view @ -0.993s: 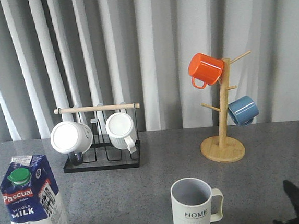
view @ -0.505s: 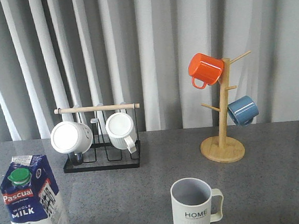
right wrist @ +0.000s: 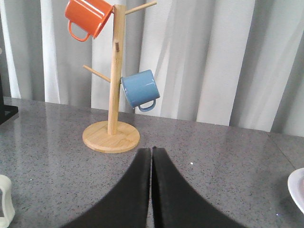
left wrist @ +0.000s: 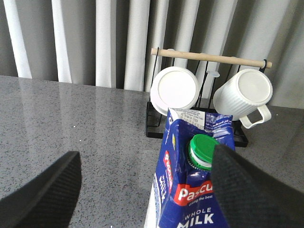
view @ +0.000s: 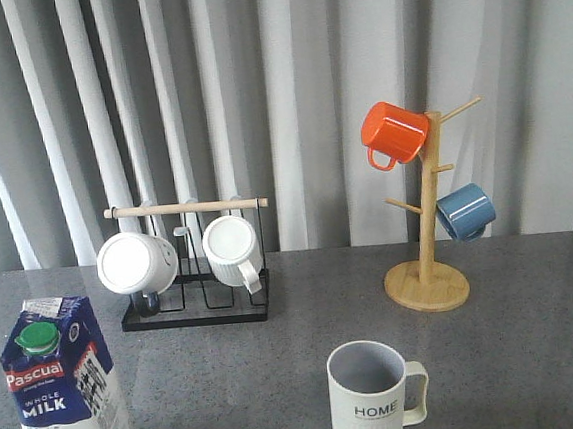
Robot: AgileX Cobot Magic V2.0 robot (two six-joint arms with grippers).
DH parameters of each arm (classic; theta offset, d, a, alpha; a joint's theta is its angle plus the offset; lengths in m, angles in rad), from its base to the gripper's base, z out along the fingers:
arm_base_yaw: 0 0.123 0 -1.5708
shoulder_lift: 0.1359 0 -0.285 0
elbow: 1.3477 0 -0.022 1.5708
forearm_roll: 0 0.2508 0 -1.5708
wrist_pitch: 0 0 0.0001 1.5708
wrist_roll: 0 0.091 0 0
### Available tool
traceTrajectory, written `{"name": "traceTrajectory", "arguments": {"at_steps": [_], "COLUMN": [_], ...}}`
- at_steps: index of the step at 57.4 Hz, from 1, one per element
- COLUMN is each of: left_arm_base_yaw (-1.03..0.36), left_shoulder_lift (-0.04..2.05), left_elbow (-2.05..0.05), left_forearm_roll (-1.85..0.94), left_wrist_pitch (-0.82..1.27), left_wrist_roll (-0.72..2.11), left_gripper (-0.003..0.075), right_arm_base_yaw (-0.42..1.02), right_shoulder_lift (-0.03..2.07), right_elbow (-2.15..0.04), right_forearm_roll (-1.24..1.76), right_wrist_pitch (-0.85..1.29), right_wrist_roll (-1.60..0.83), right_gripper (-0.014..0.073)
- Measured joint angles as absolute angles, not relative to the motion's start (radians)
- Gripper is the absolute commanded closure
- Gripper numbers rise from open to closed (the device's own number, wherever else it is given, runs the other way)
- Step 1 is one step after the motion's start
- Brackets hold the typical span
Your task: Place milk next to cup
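Observation:
The milk point(view: 66, 389), a blue-and-white carton with a green cap, stands upright at the table's front left. The cup point(view: 368, 396), a cream ribbed mug with "HOME" lettering, stands at the front centre with its handle to the right, well apart from the milk. Neither gripper shows in the front view. In the left wrist view my left gripper point(left wrist: 147, 154) is open, and the milk point(left wrist: 194, 185) stands beyond its fingertips, partly behind the right finger point(left wrist: 247, 190). In the right wrist view my right gripper point(right wrist: 151, 150) is shut and empty over bare table.
A black rack point(view: 197, 311) with a wooden rod holds two white mugs point(view: 135, 262) behind the milk. A wooden mug tree point(view: 428, 284) at the back right carries an orange mug point(view: 393, 132) and a blue mug point(view: 465, 211). A white rim point(right wrist: 297, 187) shows at the right wrist view's edge.
My right gripper, seen at the front view's lower right corner a second ago, has moved out of that view. The milk and the cup have not moved.

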State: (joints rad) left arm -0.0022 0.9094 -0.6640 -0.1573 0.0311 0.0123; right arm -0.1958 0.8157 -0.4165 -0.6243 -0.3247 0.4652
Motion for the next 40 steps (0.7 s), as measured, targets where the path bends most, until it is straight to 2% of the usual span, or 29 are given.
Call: {"name": "traceTrajectory", "arguments": {"at_steps": [40], "left_arm_base_yaw": [-0.002], "left_shoulder_lift": [0.909], "left_elbow": [-0.664], "left_forearm_roll": [-0.157], "left_wrist_pitch": [0.031], "left_wrist_roll": [0.012], "left_gripper": [0.0186], "right_arm_base_yaw": [-0.196], "right_shoulder_lift": [0.858], "right_elbow": [-0.416], "right_forearm_roll": [-0.629], "right_wrist_pitch": [-0.324], "right_wrist_roll": [0.462], "right_gripper": [0.0600]}}
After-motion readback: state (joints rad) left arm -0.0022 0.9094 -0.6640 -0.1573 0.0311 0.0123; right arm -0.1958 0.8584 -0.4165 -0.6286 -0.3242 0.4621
